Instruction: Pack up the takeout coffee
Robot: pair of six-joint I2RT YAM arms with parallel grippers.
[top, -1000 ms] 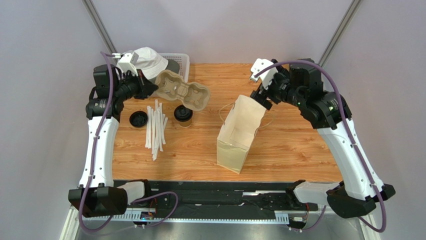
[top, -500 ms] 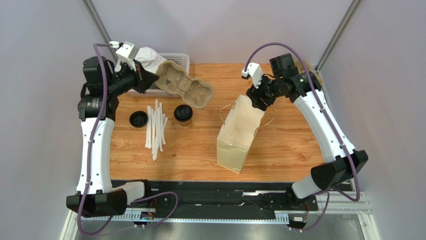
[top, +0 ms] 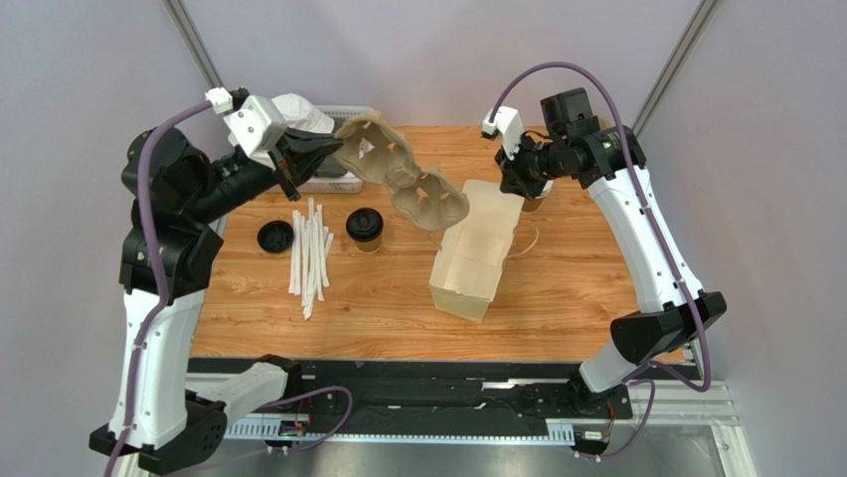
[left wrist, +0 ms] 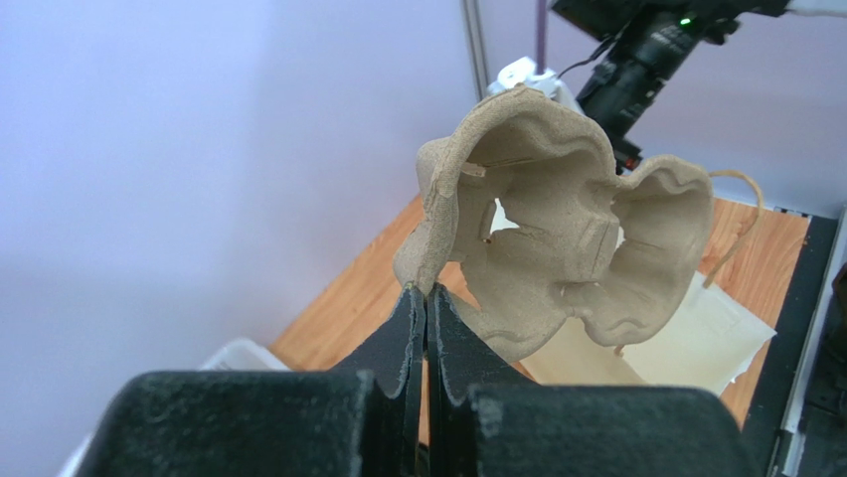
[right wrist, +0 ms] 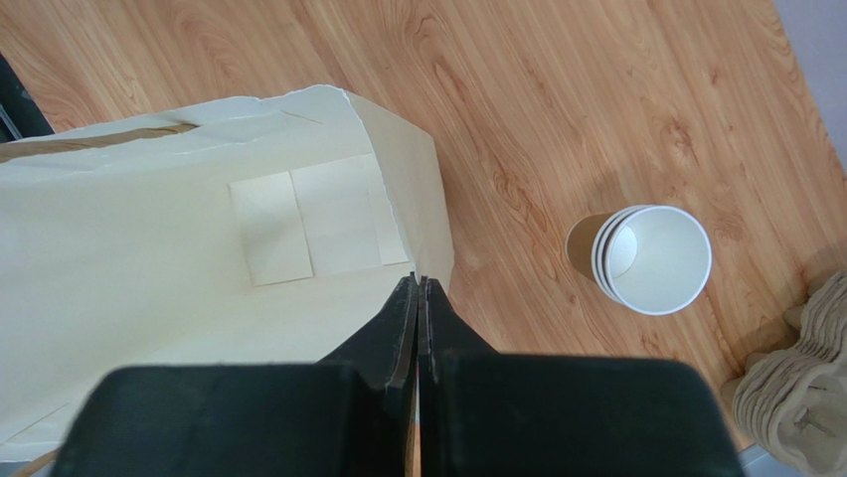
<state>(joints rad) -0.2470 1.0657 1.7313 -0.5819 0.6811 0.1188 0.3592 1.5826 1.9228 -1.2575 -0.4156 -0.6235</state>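
Note:
The takeout coffee (top: pixel 365 227), a tan cup with a black lid, stands on the table left of centre, untouched. My left gripper (top: pixel 333 151) is shut on the rim of a moulded pulp cup tray (top: pixel 403 179), which hangs tilted in the air beside the bag's mouth. From the left wrist view the gripper (left wrist: pixel 425 289) pinches the tray (left wrist: pixel 567 229) at its edge. The pale paper bag (top: pixel 467 268) stands open at mid-table. My right gripper (top: pixel 517 187) is shut on its far rim; in the right wrist view the gripper (right wrist: pixel 420 280) clamps the bag (right wrist: pixel 149 298) wall.
A loose black lid (top: pixel 274 236) and several white sticks (top: pixel 310 248) lie left of the coffee. A white basket (top: pixel 350 112) with a white hat (top: pixel 295 107) sits at the back left. Stacked paper cups (right wrist: pixel 651 258) and a pile of pulp trays (right wrist: pixel 805 397) stand beside the bag.
My left arm has lifted the pulp tray and swung it right, up to the bag's mouth. My right gripper has shut on the bag's rim and pulled the bag more upright.

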